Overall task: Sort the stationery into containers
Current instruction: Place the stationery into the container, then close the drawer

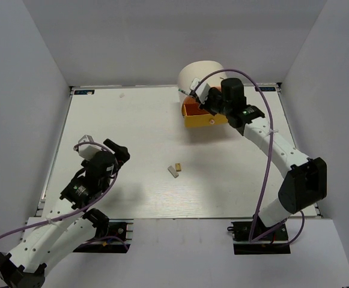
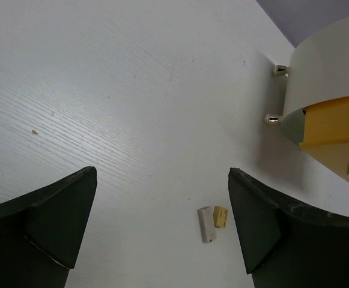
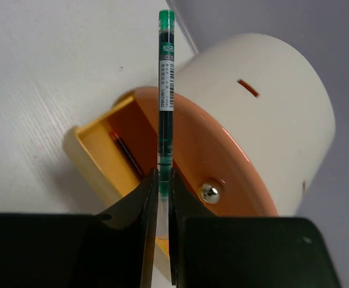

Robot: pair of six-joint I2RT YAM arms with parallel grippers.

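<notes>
Your right tool (image 3: 163, 180) was pressed together on the slim green-white pen (image 3: 166, 90), pinching it close to one end. The rest of the pen stood straight out past the fingertips, green tip farthest from the tool. That tool hung at the far side of the surface (image 1: 132, 120), right of centre, just in front of the cream organizer (image 3: 264, 102).

In the right wrist view the pen ran across the rounded orange drawer (image 3: 222, 162), beside its small round knob (image 3: 209, 192). It lined up with the right-hand edge of the opening of the yellow drawer (image 3: 96, 156). That drawer was pulled out toward the near side, with a thin dark item lying along its inner wall; you could not tell what it was. Whether the pen touched either drawer could not be told.

Your left tool (image 2: 162, 174) was spread wide and held nothing, hanging over the near-left part of the surface. The white eraser (image 2: 206, 224) and the tan eraser (image 2: 221, 216) lay side by side, touching or nearly so. They sat near the middle of the surface, to the right of the left tool and well apart from the organizer.
</notes>
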